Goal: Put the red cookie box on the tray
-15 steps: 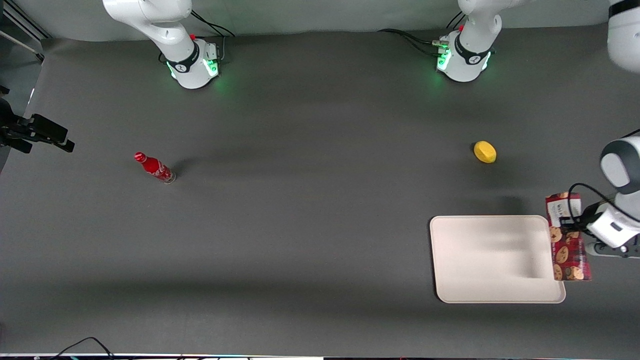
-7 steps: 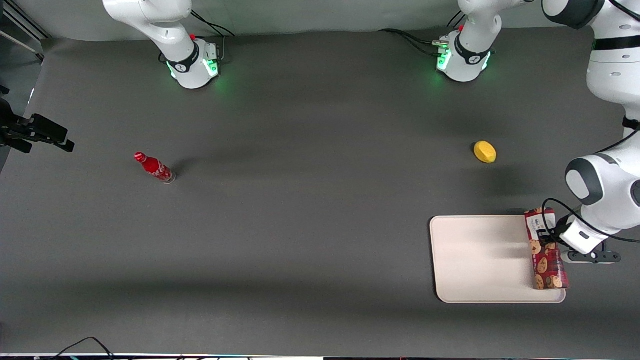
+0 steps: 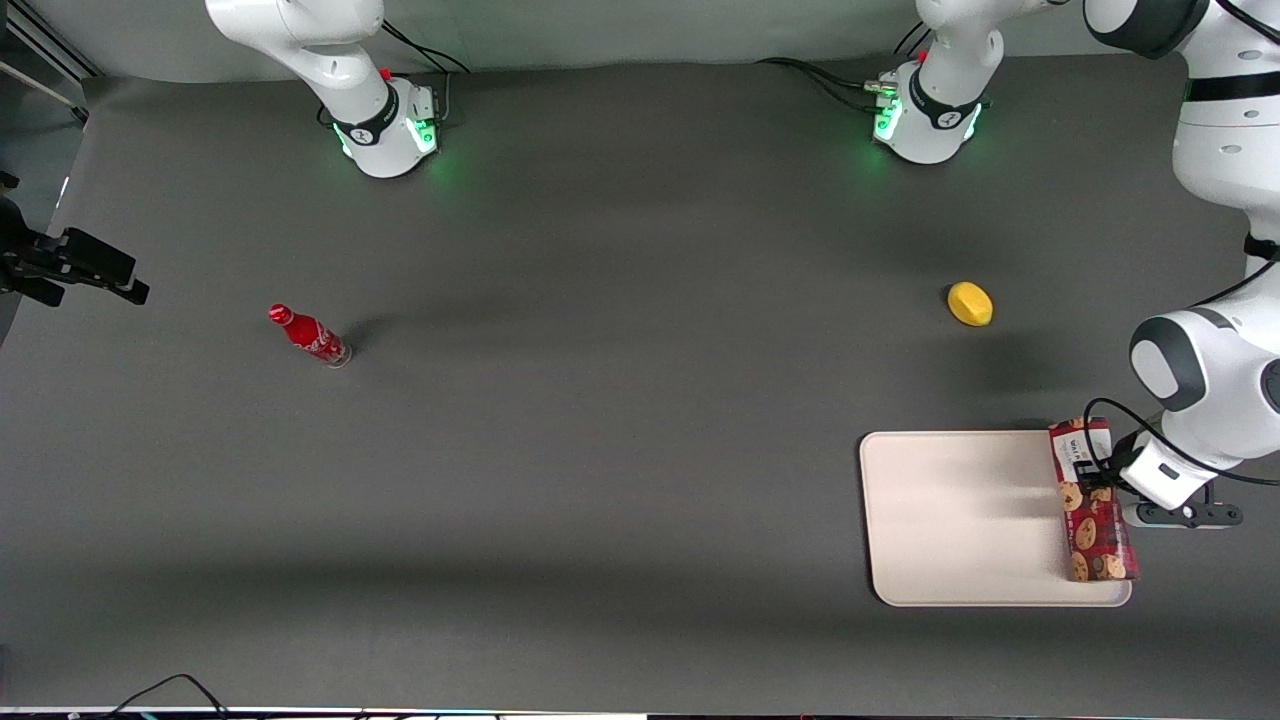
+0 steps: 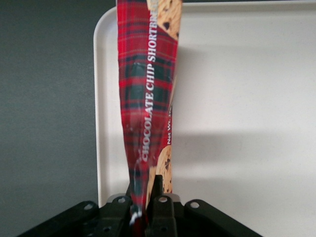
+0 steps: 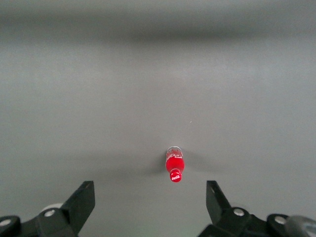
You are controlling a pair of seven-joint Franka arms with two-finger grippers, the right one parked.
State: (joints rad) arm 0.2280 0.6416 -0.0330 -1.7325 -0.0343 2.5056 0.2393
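Black pincer (image 4: 144, 195) of the working arm: fingers (image 4: 157, 190) closed tight on one edge of the red cookie box (image 4: 147, 98), gripping it toward its white-label end.

Red cookie box, tartan with cookie pictures: held over the tray (image 3: 960, 520) along the tray edge toward the working arm's end of the worktop (image 3: 620, 450). Its long axis runs parallel to that edge; its white-label end points away from the front camera and sits at the tray's corner. In the wrist view the box lies just inside the tray's rim (image 4: 98, 123), with a narrow strip of tray showing between box and rim. Whether its underside touches the tray cannot be told.

Tray, cream-white, low rim, rounded corners: the wide remainder of its surface is unoccupied. Dark worktop surrounds it on all sides.

Yellow object (image 3: 970, 303), small and rounded: on the worktop, farther from the front camera than the tray, well apart from it.

Red bottle (image 3: 308, 335): toward the parked arm's end of the worktop, well apart from everything else, broad open grey surface between it and the tray.
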